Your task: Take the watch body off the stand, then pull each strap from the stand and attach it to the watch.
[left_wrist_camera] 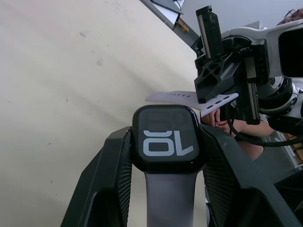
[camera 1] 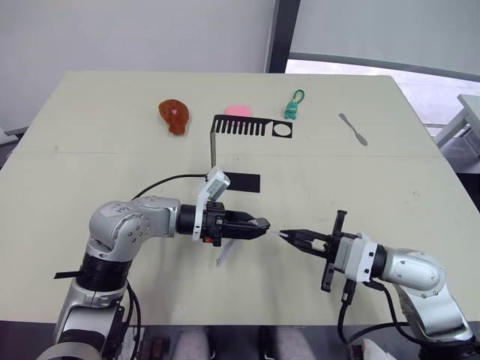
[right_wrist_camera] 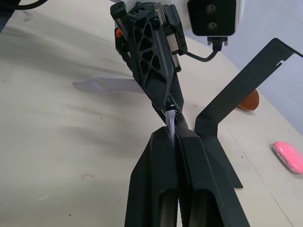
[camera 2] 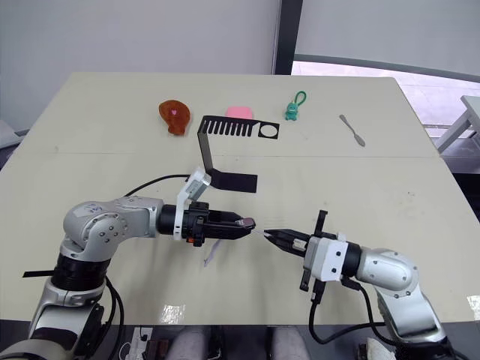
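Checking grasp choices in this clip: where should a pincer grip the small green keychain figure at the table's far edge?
Grip the green keychain figure across its narrow body, coming from straight above. It lies flat on the table with its loop pointing away, and nothing stands close beside it.

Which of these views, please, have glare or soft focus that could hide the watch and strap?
Left wrist view: watch body digits crisp, its upper screen dimmed by reflection. Right wrist view: the near fingers are soft, the strap sharper. Eye views: even light, bright window at top right.

One watch body (left_wrist_camera: 168,144); two straps (left_wrist_camera: 170,196) (left_wrist_camera: 189,100); one stand (camera 1: 241,126) — one spatula tool (camera 1: 352,129); one keychain figure (camera 1: 292,107).
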Action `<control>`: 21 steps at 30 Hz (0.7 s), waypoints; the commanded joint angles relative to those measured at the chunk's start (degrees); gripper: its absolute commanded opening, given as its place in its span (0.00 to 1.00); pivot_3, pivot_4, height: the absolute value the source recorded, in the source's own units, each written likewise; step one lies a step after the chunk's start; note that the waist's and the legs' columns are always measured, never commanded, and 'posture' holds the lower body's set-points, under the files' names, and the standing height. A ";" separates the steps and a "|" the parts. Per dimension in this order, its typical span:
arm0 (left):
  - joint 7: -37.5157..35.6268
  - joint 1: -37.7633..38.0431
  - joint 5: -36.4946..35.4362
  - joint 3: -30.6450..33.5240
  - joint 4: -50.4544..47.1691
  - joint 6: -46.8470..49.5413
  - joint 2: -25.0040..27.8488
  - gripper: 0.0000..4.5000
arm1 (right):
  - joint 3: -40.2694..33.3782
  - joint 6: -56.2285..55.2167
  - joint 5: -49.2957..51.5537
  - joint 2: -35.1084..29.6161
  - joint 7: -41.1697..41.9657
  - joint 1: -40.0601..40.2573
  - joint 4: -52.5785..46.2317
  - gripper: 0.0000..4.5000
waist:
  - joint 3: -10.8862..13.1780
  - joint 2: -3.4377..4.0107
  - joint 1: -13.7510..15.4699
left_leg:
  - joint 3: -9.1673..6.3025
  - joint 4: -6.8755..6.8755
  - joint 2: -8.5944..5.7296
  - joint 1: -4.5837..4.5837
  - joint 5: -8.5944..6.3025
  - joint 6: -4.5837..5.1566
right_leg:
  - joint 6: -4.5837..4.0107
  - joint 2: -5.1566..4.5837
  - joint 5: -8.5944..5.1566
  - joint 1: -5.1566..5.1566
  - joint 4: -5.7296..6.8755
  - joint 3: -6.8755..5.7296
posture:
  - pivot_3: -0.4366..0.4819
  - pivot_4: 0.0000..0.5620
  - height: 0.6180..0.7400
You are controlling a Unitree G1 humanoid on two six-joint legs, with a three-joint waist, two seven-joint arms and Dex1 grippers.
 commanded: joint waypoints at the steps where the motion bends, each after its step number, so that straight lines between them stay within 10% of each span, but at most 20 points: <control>1: -0.04 -1.22 -1.58 0.51 -2.17 0.10 -0.17 0.36 | -0.57 -1.56 0.30 0.14 -1.38 -0.79 -0.11 0.00 | 0.00 0.00 0.02 | 0.00 0.00 -0.01 0.00 0.00 0.00 | 0.00 0.00 0.00 0.00 0.00 0.00 | 0.48 0.27 1.00; 21: 0.56 -1.01 -2.04 0.40 -2.33 0.18 -0.04 0.36 | -0.20 -2.32 0.23 0.24 -1.42 -2.28 1.60 0.00 | 0.00 0.00 -0.01 | 0.00 0.00 0.00 0.00 0.00 0.00 | 0.00 -0.01 0.00 0.00 0.00 0.00 | 0.48 0.27 1.00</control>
